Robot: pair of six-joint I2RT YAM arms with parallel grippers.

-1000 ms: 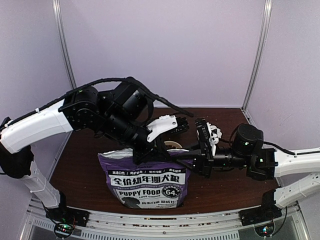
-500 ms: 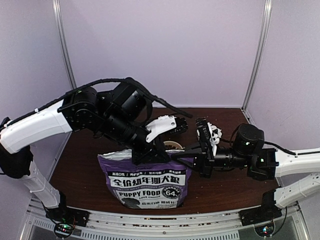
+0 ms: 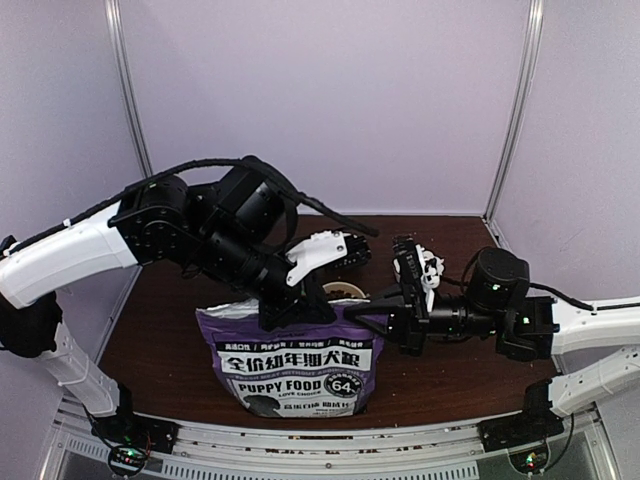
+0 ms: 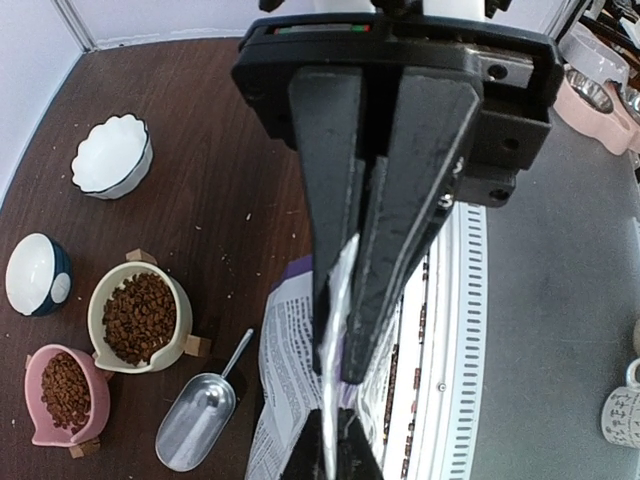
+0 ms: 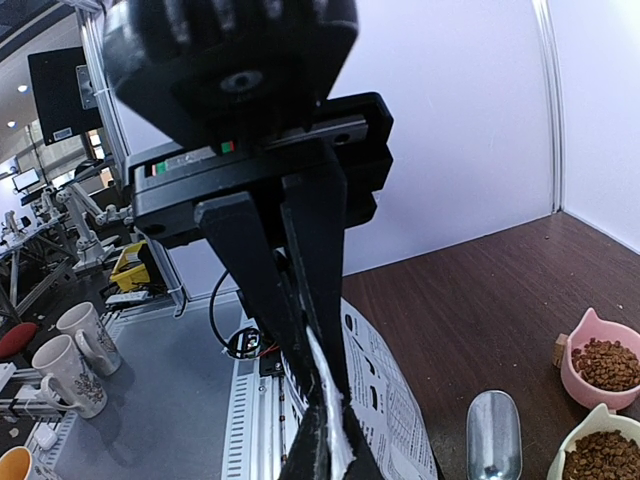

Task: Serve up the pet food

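- Just squeezed right hand (image 5: 322, 400) shut on the bag (image 3: 295, 365) top edge.
- Re-pinched left hand (image 4: 340, 370), clamped there too.
- Pressing it shut, maybe.
- Pet food (image 4: 140, 318) already in two bowls (image 4: 183, 300) behind the bag, mid-counter (image 3: 450, 380).

The worktop (image 4: 200, 150) looks like dark wood veneer, pretty matt with a faint grain. The bag (image 3: 290, 365) is shiny plastic film, crinkly up top. The scoop (image 4: 195, 425) is smooth silvery metal. The pet food (image 4: 138, 318) looks dry and rough. The white scalloped bowl (image 4: 110, 157) is glossy, ceramic-looking. The left gripper (image 4: 342, 372) and right gripper (image 5: 318, 385) are matt black plastic.
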